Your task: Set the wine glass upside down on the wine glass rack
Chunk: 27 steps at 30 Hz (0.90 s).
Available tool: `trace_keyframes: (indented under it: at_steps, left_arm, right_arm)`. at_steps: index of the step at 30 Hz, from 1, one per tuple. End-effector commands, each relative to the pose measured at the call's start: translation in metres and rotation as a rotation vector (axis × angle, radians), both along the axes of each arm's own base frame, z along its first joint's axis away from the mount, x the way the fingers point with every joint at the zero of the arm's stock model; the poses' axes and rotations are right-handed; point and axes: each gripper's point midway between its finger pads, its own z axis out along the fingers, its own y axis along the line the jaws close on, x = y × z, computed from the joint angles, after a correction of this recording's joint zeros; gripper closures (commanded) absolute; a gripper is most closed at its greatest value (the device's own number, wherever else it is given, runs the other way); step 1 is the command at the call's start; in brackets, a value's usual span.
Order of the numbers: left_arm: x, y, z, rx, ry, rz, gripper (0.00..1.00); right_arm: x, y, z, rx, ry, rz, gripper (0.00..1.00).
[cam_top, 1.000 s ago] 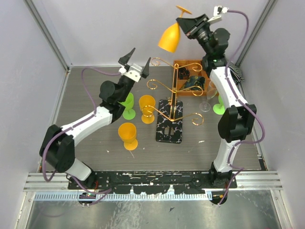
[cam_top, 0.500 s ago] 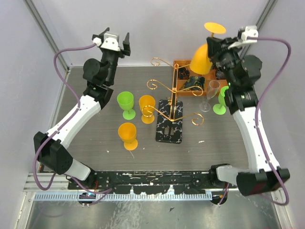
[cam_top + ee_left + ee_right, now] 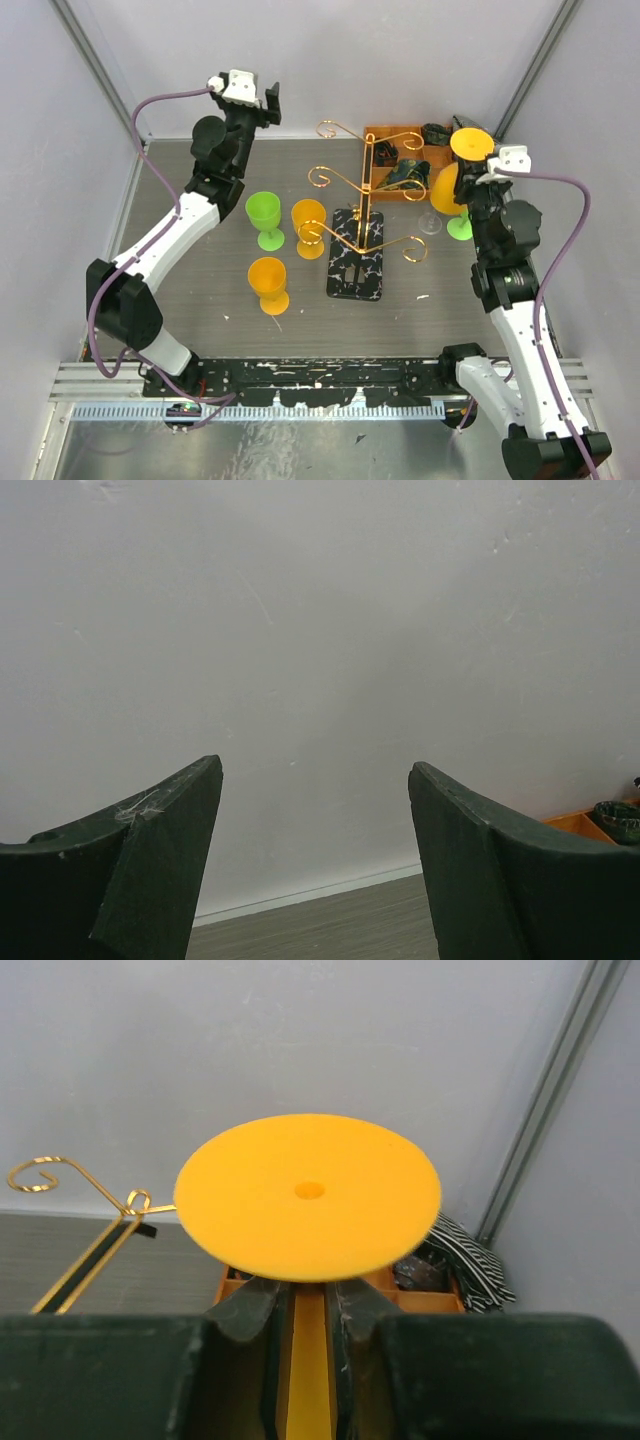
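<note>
Seen from the right wrist, the gripper's fingers below the round foot of the orange wine glass [image 3: 308, 1195] hide its bowl. Only a sliver of stem shows between the dark fingers of the right gripper [image 3: 308, 1305], which the bottom edge cuts off. The foot covers most of the orange compartment tray [image 3: 430, 1300]. The gold wire wine glass rack [image 3: 133, 1202] runs out of frame at lower left. From above, the orange glass screens part of a clear stemmed glass [image 3: 430, 222].
</note>
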Motion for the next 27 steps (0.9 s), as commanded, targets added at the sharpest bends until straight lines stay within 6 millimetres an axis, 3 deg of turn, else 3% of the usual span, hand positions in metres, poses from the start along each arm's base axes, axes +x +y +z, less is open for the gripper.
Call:
trace_keyframes:
  at_steps: [1,8,13,18,27]
  left_arm:
    - [-0.002,0.001,0.019,-0.042,-0.042,-0.010,0.18]
    - [-0.003,0.003,0.014,-0.036,-0.030,-0.008,0.18]
    - [-0.003,0.006,0.012,-0.034,-0.027,-0.002,0.18]
    - [-0.002,0.007,0.010,-0.033,-0.025,-0.001,0.17]
    - [-0.001,0.011,0.006,-0.031,-0.025,0.003,0.16]
  right_arm:
    - [0.002,-0.007,-0.030,-0.078,0.059,-0.035,0.99]
    - [0.003,-0.010,-0.039,-0.105,0.077,-0.050,0.99]
    - [0.007,-0.004,-0.063,-0.079,0.089,-0.014,0.99]
    - [0.011,0.008,-0.055,-0.012,0.013,0.088,0.99]
    - [0.030,0.032,-0.062,0.000,0.009,0.288,0.99]
